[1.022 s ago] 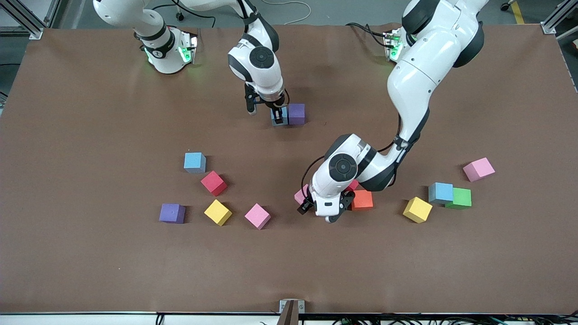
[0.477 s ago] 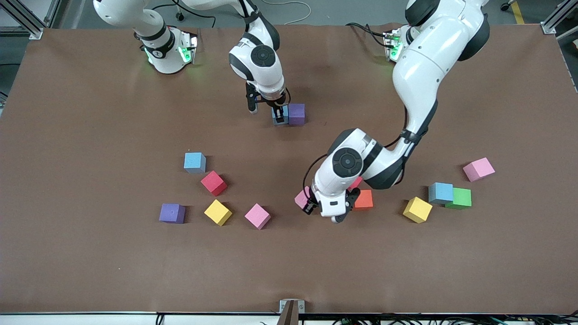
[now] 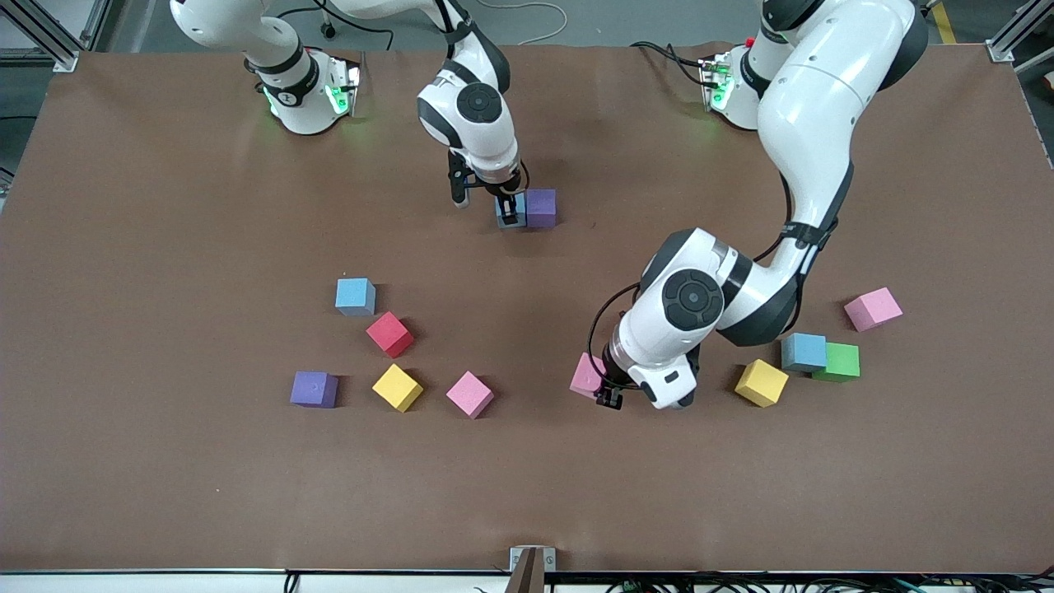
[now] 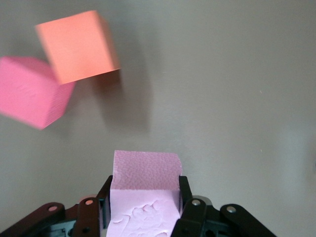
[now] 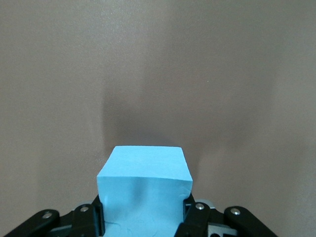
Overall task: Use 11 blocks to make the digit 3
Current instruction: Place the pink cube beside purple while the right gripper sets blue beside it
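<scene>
The left gripper (image 3: pixel 608 394) is clamped on a pale pink foam cube (image 4: pixel 144 190). Its top face is grainy and pitted, and its side walls are pressed between the black fingers (image 4: pixel 190 210). In the left wrist view an orange cube (image 4: pixel 77 45) and a deeper pink-red cube (image 4: pixel 30 91) lie on the bench below, touching at one corner; the front view hides both under the left arm.

The right gripper (image 3: pixel 510 216) is closed on a light blue cube (image 5: pixel 144 190) with smooth matte faces and crisp square edges. This cube sits against a purple cube (image 3: pixel 541 207) toward the robots' bases — the only two pieces set together so far.

Loose cubes, all sharp-edged foam on the brown matte bench (image 3: pixel 165 478):
- Toward the right arm's end: blue (image 3: pixel 355 296), red (image 3: pixel 389 333), purple (image 3: pixel 314 389), yellow (image 3: pixel 398 387) and pink (image 3: pixel 469 394), each apart from the others.
- Toward the left arm's end: yellow (image 3: pixel 761 382), a blue cube (image 3: pixel 804 352) touching a green cube (image 3: pixel 840 361), and a pink cube (image 3: pixel 873 309) standing apart.

Open bench lies between the joined pair and the loose cubes, and in a wide strip along the edge nearest the front camera.
</scene>
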Robot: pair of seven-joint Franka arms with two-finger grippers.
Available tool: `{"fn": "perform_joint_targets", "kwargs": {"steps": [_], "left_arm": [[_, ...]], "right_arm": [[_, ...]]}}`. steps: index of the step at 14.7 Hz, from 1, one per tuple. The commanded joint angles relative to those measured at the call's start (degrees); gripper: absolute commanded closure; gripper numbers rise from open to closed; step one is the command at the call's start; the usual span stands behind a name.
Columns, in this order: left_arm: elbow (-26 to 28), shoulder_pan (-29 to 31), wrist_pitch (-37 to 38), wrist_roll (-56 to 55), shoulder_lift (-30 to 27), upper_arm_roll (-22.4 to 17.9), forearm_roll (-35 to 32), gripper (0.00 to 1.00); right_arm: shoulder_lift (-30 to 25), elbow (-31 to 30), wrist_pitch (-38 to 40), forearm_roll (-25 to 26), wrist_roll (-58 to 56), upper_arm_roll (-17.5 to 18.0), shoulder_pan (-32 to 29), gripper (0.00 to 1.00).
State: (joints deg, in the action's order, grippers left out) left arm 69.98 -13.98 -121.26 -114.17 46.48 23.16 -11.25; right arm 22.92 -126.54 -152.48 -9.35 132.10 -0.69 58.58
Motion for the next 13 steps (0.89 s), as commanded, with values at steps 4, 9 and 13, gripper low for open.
{"fn": "perform_joint_targets", "kwargs": {"steps": [4, 9, 13], "left_arm": [[8.5, -0.3, 1.4, -14.7, -5.7, 0.8, 1.8, 0.98], [29.2, -0.8, -11.0, -23.8, -17.2, 3.3, 2.1, 0.98], [37.4, -0.2, -14.4, -25.3, -20.5, 5.0, 2.1, 0.95]], "right_arm": [[2.1, 0.9, -1.0, -0.8, 1.5, -0.5, 0.1, 0.99], [2.4, 1.2, -1.0, -0.8, 1.5, -0.5, 0.0, 0.99], [2.7, 1.6, -0.9, -0.8, 1.5, -0.5, 0.1, 0.98]]}}
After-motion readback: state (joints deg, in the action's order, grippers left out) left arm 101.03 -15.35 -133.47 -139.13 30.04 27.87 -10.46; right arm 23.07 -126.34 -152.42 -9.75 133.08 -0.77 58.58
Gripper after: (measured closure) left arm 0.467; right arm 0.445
